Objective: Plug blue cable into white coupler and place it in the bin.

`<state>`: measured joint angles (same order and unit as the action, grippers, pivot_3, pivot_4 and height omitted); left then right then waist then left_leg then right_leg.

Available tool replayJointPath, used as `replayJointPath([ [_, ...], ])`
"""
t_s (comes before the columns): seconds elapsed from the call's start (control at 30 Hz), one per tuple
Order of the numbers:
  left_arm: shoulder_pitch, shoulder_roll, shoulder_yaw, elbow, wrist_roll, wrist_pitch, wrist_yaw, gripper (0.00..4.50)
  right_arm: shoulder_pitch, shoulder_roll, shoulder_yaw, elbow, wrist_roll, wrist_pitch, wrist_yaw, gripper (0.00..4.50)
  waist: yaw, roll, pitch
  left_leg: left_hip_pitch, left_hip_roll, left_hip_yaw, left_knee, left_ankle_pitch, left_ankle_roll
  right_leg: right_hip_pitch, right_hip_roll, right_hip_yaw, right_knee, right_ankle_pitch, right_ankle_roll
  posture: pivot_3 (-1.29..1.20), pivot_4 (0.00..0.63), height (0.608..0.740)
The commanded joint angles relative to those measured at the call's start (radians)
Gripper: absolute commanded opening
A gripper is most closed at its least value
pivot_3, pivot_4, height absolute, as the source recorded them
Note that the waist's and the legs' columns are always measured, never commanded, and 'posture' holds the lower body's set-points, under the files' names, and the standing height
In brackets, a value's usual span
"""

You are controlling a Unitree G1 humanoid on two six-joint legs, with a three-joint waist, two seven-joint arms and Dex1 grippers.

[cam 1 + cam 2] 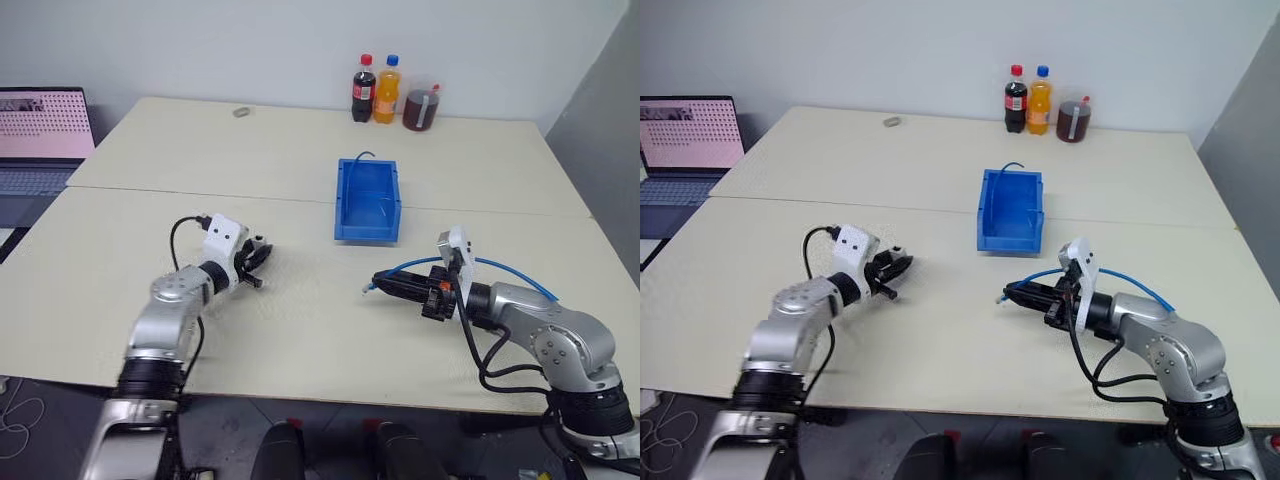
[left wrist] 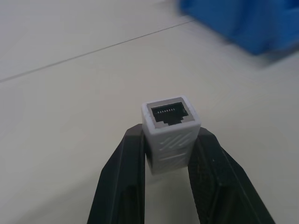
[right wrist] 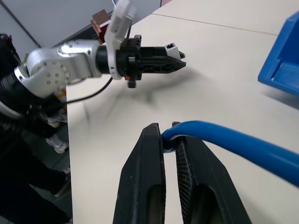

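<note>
From the head views, I see my left gripper (image 1: pixel 262 262) at lower left and my right gripper (image 1: pixel 372 284) at lower right, with bare surface (image 1: pixel 310 330) between them. The bin (image 1: pixel 367 200) sits at centre, well apart from both.

Left wrist view: my fingers (image 2: pixel 126 172) clamp the white coupler (image 2: pixel 171 130), socket facing out.

Right wrist view: my fingers (image 3: pixel 149 172) pinch the blue cable (image 3: pixel 233 144).

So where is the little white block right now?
The white coupler is pinched in the left gripper, held above the table on the robot's left, well short of the bin.
</note>
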<state>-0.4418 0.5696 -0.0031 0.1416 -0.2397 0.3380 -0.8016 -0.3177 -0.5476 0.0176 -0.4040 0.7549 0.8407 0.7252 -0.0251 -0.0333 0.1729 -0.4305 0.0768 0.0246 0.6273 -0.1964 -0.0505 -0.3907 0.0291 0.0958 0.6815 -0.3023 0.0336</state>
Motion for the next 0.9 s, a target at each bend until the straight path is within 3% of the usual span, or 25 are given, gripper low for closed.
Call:
replayJointPath([
  [0.03, -0.023, 0.032, -0.091, -0.039, -0.013, -0.075, -0.205, 0.92, 0.015, -0.05, 0.008, -0.073, -0.037, -0.047, 0.039, 0.05, -0.002, 0.0, 0.0, 0.0, 0.0, 0.0, 0.0, 0.0, 0.0, 0.0, 0.0, 0.0, 0.0, 0.0, 0.0, 0.0, 0.15, 0.74],
  [0.3, -0.067, 0.006, -0.252, 0.009, 0.024, -0.153, -0.432, 0.92, -0.004, -0.06, 0.079, -0.129, -0.125, -0.108, 0.029, 0.05, -0.008, 0.0, 0.0, 0.0, 0.002, 0.0, 0.0, 0.0, 0.0, -0.001, 0.003, 0.001, 0.001, -0.001, 0.001, 0.0, 0.15, 0.74],
  [0.5, -0.11, -0.035, -0.336, 0.147, 0.123, -0.27, -0.46, 0.9, -0.058, -0.033, 0.151, -0.097, -0.202, -0.143, 0.03, 0.05, -0.008, 0.0, 0.0, 0.0, 0.002, 0.0, 0.001, 0.0, 0.0, -0.001, 0.003, 0.001, 0.001, -0.002, 0.004, 0.0, 0.15, 0.74],
  [0.9, -0.159, -0.084, -0.366, 0.294, 0.176, -0.362, -0.503, 0.9, -0.19, 0.018, 0.329, 0.103, -0.401, -0.292, 0.123, 0.05, -0.001, 0.0, 0.0, 0.0, 0.001, 0.0, 0.002, 0.0, 0.001, 0.0, 0.003, 0.001, 0.001, -0.002, 0.004, 0.0, 0.15, 0.74],
])
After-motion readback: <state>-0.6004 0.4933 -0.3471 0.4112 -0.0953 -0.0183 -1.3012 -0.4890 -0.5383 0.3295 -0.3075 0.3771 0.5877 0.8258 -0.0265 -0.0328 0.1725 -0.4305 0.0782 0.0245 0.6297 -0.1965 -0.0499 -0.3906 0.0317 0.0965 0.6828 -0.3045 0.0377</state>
